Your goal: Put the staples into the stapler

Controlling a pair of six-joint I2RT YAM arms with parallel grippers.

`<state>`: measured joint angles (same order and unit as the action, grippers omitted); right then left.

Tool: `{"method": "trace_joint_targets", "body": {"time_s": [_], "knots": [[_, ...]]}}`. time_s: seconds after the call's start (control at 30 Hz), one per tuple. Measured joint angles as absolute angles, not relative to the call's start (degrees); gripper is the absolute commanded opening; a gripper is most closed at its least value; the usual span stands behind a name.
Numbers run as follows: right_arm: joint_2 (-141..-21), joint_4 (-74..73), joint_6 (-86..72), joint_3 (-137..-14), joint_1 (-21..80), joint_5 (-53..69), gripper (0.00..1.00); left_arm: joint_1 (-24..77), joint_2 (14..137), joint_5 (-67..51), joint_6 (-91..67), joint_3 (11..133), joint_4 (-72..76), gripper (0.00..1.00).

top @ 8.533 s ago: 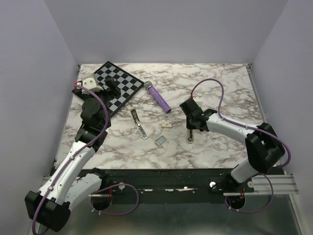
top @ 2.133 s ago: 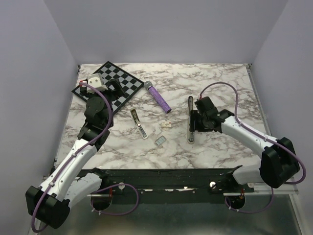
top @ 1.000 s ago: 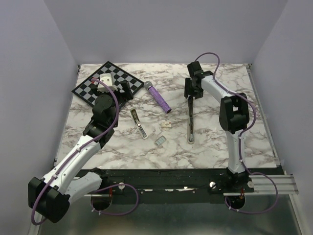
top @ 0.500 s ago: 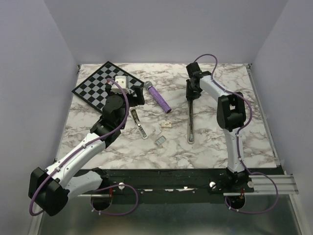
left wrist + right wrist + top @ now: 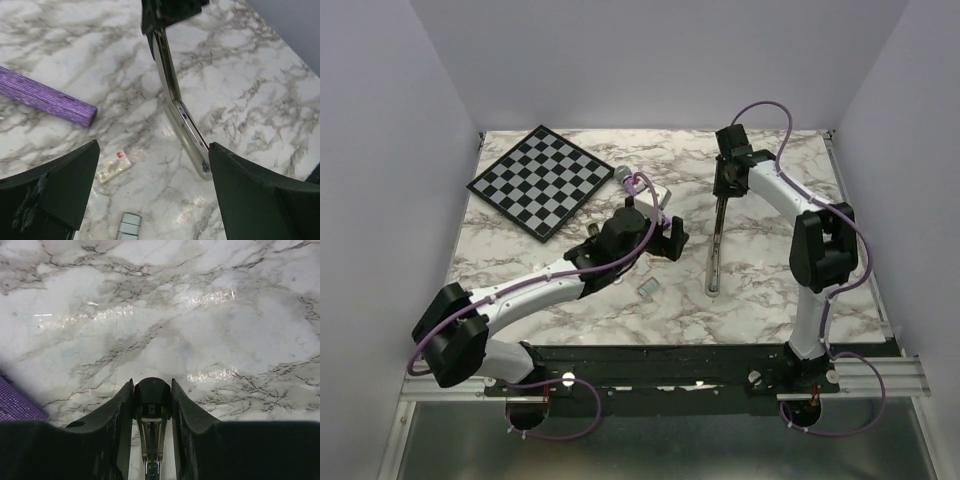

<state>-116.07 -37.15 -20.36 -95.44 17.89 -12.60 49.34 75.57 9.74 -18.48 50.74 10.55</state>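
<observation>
Right gripper (image 5: 152, 402) — clamped on far end of stapler (image 5: 714, 245), toward 1 o'clock on table (image 5: 770, 295). Left gripper (image 5: 152, 150) — jaws wide apart, holding nothing, hovering over table centre.

Found stapler opened out with far end raised off the marble, channel upward; contents of channel not clear. Found staples (image 5: 129, 223) lying loose at 9 o'clock from stapler's near tip, apart from both grippers.

Judged: opening done; picking up staples, seating them in channel and closing outstanding.

Counted in view: one stapler, one block of staples, one cream box (image 5: 114, 166), one purple cylinder (image 5: 47, 102), one chessboard (image 5: 542, 180).
</observation>
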Motion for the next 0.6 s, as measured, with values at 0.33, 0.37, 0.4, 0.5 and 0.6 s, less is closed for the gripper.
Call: {"method": "trace_joint_targets", "body": {"time_s": [0.33, 0.37, 0.4, 0.5, 0.6], "knots": [[-105.6, -28.3, -23.6, -84.1, 17.9, -15.6, 0.04, 55.0, 87.2, 4.3, -26.3, 45.6, 19.7, 0.93], [-104.8, -27.5, -24.0, -82.9, 17.9, -15.6, 0.04, 55.2, 88.8, 3.9, -26.7, 45.4, 21.1, 0.92], [-103.7, -26.6, -24.2, -81.4, 17.9, -15.6, 0.04, 55.3, 90.0, 3.6, -26.9, 45.2, 22.3, 0.92], [-100.4, -24.4, -24.5, -77.5, 18.1, -15.6, 0.04, 55.4, 94.0, 2.7, -27.5, 44.2, 27.5, 0.85], [-97.7, -22.8, -24.6, -74.9, 18.5, -15.8, 0.04, 55.4, 97.5, 1.8, -27.8, 42.9, 32.4, 0.80]]}}
